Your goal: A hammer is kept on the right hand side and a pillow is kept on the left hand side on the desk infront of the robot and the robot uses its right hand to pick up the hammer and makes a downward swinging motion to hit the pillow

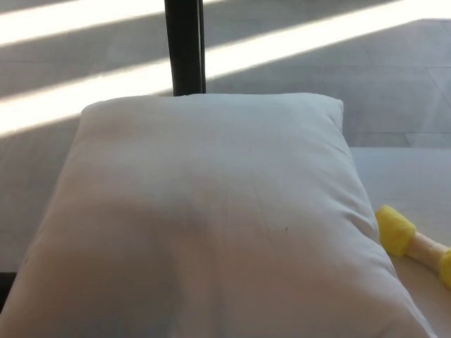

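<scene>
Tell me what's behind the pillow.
Behind the pillow a dark upright post rises from its far edge, with sunlit floor beyond. The post's base is covered by the pillow. The hammer lies to the right, not behind.

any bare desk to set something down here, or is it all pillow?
Mostly the large white fabric pillow, filling left and centre. Bare pale desk surface shows only on the right, beyond the yellow-headed hammer with a light handle, which lies against the pillow's right edge.

Pale desk (416, 176): large white pillow (211, 225) covers left and centre; yellow-headed hammer (412, 243) lies near right, just beside pillow's right edge.
</scene>
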You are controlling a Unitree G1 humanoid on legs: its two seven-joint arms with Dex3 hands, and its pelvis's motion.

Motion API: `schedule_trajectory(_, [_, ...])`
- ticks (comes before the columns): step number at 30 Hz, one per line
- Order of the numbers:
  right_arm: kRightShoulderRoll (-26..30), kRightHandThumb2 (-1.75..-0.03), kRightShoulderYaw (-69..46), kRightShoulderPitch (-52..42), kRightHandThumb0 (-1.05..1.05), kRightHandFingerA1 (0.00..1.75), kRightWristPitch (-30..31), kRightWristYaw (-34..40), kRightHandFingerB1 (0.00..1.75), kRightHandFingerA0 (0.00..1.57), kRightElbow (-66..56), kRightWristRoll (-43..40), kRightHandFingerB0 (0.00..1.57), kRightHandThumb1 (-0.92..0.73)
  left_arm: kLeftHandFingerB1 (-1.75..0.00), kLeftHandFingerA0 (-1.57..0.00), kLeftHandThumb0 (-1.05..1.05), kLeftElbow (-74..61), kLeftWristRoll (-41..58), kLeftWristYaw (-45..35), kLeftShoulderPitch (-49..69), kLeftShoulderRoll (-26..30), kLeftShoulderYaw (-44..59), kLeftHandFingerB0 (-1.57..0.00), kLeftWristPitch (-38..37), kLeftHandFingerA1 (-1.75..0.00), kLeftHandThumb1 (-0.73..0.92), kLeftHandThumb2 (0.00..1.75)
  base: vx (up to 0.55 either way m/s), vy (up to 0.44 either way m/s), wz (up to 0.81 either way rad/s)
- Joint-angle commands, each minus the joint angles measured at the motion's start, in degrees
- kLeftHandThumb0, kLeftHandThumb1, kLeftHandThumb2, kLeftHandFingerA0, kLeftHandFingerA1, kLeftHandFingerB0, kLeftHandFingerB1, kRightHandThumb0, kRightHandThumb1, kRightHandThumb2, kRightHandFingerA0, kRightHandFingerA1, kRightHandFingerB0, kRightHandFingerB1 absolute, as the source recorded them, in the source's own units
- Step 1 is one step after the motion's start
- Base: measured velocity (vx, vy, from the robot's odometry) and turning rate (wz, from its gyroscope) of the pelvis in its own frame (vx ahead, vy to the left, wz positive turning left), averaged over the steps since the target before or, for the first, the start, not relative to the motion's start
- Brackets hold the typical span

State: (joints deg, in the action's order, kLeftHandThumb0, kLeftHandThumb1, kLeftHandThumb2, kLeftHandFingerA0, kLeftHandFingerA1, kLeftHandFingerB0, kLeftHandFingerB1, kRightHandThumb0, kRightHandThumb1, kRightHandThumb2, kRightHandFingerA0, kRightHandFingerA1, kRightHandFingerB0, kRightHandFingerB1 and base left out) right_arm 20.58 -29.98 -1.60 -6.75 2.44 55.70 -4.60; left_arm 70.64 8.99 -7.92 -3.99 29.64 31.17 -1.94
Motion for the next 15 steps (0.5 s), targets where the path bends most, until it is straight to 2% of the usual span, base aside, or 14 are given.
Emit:
schedule_trajectory(1, [-0.04, -0.85, -3.80, 0.40, -0.59, 0.64, -1.23, 2.13, 0.48, 0.47, -0.05, -5.25, 0.37, -0.51, -0.49, -0.62, -0.60, 1.68, 3.44, -1.41, -0.52, 1.37, 1.90, -0.57, 1.21, -0.66, 0.63, 0.59, 0.00, 0.000, 0.00])
schedule_trajectory(2, [-0.07, -0.85, -3.89, 0.42, -0.59, 0.64, -1.24, 2.11, 0.48, 0.47, -0.04, -5.20, 0.37, -0.51, -0.49, -0.62, -0.60, 1.73, 3.42, -1.43, -0.54, 1.38, 1.93, -0.57, 1.18, -0.66, 0.63, 0.59, 0.00, 0.000, 0.00])
schedule_trajectory(3, [-0.95, -0.59, -5.56, -0.60, -0.57, 0.97, -0.48, 2.78, 0.33, 0.51, -3.65, -6.84, 0.39, -0.62, -0.50, -0.62, -0.62, 1.59, 4.93, -1.71, -0.78, 1.25, 3.41, -0.54, 0.98, -0.69, 0.63, 0.58, 0.00, 0.000, 0.00])
schedule_trajectory(4, [-1.34, -0.59, -6.77, -0.45, -0.59, 0.77, 0.10, 2.32, 0.32, 0.38, -4.16, -8.33, 0.35, -0.63, -0.49, -0.61, -0.63, 1.63, 5.82, -1.17, -0.31, 1.34, 4.48, -0.53, 1.05, -0.67, 0.62, 0.59, 0.00, 0.000, 0.00])
schedule_trajectory(5, [-1.22, -0.60, -10.03, 1.02, -0.65, 1.01, 1.70, 3.68, 0.31, 0.55, -5.36, -11.30, 0.33, -0.65, -0.48, -0.57, -0.62, 1.62, 7.08, -0.24, -0.94, 1.30, 6.12, -0.56, 0.52, -0.63, 0.63, 0.59, 0.00, 0.000, 0.00])
schedule_trajectory(7, [-1.16, -0.60, -11.46, 1.73, -0.65, 1.01, 2.47, 4.27, 0.31, 0.55, -5.88, -12.13, 0.33, -0.65, -0.48, -0.57, -0.62, 1.60, 7.39, 0.06, -1.26, 1.19, 6.82, -0.56, 0.24, -0.63, 0.63, 0.59, 0.00, 0.000, 0.00])
schedule_trajectory(8, [-1.30, -0.60, -13.07, 2.53, -0.61, 0.66, 1.97, 4.37, 0.30, 0.35, -6.67, -13.68, 0.29, -0.66, -0.51, -0.58, -0.62, 1.32, 7.86, 0.36, -1.90, 1.10, 7.39, -0.60, -0.07, -0.65, 0.64, 0.59, 0.00, 0.000, 0.00])
schedule_trajectory(9, [-0.01, -0.61, -14.74, 4.37, -0.63, 0.40, 0.41, 4.63, 0.28, 0.17, -6.66, -14.55, 0.24, -0.71, -0.46, -0.59, -0.61, 1.00, 8.32, 0.11, -3.20, 1.08, 7.97, -0.58, -0.48, -0.61, 0.66, 0.60, 0.00, 0.000, 0.00])
schedule_trajectory(10, [1.28, -0.87, -16.19, 6.62, -0.71, 0.36, 0.02, 4.84, 0.41, 0.06, -8.07, -15.92, 0.14, -0.55, -0.47, -0.60, -0.62, 0.28, 8.12, -0.72, -4.23, 1.00, 7.62, -0.57, -0.69, -0.60, 0.67, 0.60, 0.00, 0.000, 0.00])
schedule_trajectory(13, [2.39, -0.89, -18.19, 9.88, -0.72, 0.34, 0.34, 4.82, 0.40, 0.05, -12.39, -17.10, 0.12, -0.56, -0.49, -0.59, -0.62, -1.13, 7.68, -2.68, -4.94, 0.80, 6.67, -0.57, -1.03, -0.61, 0.67, 0.60, 0.00, 0.000, 0.00])
schedule_trajectory(14, [2.76, -1.01, -18.13, 11.13, -0.37, 0.52, 0.39, 5.76, 0.47, 0.02, -15.07, -16.53, 0.00, -0.42, -0.52, -0.61, -0.62, -1.71, 7.89, -2.84, -5.03, 0.58, 6.63, -0.60, -0.71, -0.63, 0.65, 0.59, 0.00, 0.000, 0.00])
schedule_trajectory(15, [3.25, -0.99, -18.05, 12.97, -0.38, 0.53, -0.04, 6.17, 0.49, 0.03, -17.58, -16.46, 0.00, -0.37, -0.52, -0.63, -0.60, -1.92, 7.90, -2.93, -5.01, 0.52, 6.52, -0.59, -0.49, -0.68, 0.67, 0.60, 0.00, 0.000, 0.00])
